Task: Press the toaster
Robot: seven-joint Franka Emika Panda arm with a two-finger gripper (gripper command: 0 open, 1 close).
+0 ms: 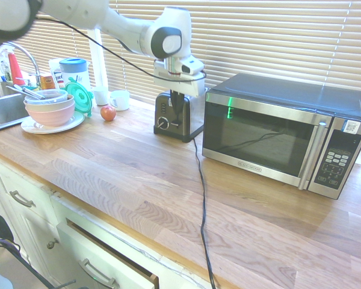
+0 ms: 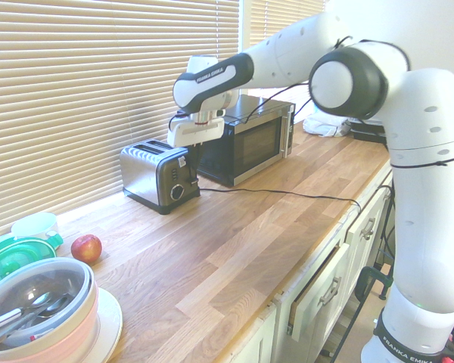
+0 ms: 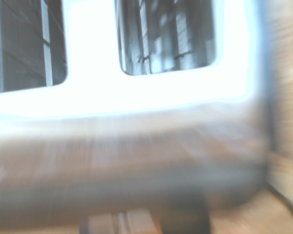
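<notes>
The toaster (image 1: pixel 179 114) stands on the wooden surface (image 1: pixel 168 180) beside the microwave (image 1: pixel 277 132), the pincer (image 1: pixel 178 103), shut and empty, hangs over its black lever end, so whether the press is done cannot be told.

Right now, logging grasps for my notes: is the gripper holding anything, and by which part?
Nothing is held. The gripper is shut and empty, at the toaster's lever end.

A home kitchen, wooden table (image 1: pixel 126 168) over white drawers (image 1: pixel 102 259), a sink (image 1: pixel 0 99) with tap, stacked bowls (image 1: pixel 50 108) on a plate, a microwave (image 1: pixel 277 135), a toaster (image 1: pixel 179 114), window blinds (image 1: pixel 259 36) behind
</notes>
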